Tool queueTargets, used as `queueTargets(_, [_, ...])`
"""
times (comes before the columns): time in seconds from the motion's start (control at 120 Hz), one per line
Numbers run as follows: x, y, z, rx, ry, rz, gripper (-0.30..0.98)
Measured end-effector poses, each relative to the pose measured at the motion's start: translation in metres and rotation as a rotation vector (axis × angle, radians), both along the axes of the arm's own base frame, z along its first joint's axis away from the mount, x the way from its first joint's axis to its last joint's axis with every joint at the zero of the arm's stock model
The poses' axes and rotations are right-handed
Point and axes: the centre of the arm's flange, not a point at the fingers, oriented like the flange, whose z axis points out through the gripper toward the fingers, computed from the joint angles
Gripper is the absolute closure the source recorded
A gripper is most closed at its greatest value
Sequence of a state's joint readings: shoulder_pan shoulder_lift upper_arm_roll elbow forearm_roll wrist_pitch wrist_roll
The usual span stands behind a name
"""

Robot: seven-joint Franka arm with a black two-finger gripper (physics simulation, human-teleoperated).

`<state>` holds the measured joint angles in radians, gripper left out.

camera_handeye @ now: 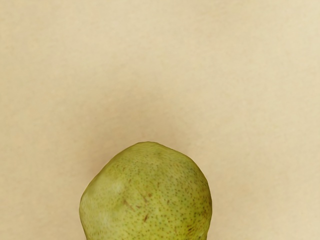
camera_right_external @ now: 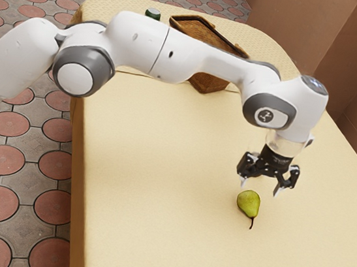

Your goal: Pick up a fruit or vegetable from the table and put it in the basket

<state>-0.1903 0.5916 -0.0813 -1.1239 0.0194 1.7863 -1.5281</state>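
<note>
Exterior view, from your hand (camera_right_external: pixel 261 187): counter (camera_right_external: pixel 147 221), edge well apart at nine o'clock; basket (camera_right_external: pixel 208 83), eleven o'clock; pear (camera_right_external: pixel 247 202), seven o'clock, room all around; fingers spread, gripping nothing.

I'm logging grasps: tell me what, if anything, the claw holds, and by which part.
Nothing is held: the claw is open, and the pear lies ungripped on the table.

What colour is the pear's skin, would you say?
Yellowish green, with small darker green dots and a few brown flecks on the pear; the wrist view shows it best.
</note>
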Motion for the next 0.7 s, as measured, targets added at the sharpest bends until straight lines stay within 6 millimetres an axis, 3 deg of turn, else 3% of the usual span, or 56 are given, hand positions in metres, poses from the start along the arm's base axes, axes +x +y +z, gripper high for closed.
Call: queueTargets(0.7, [0.005, 0.012, -0.039, -0.009, 0.053, 0.07, 0.0])
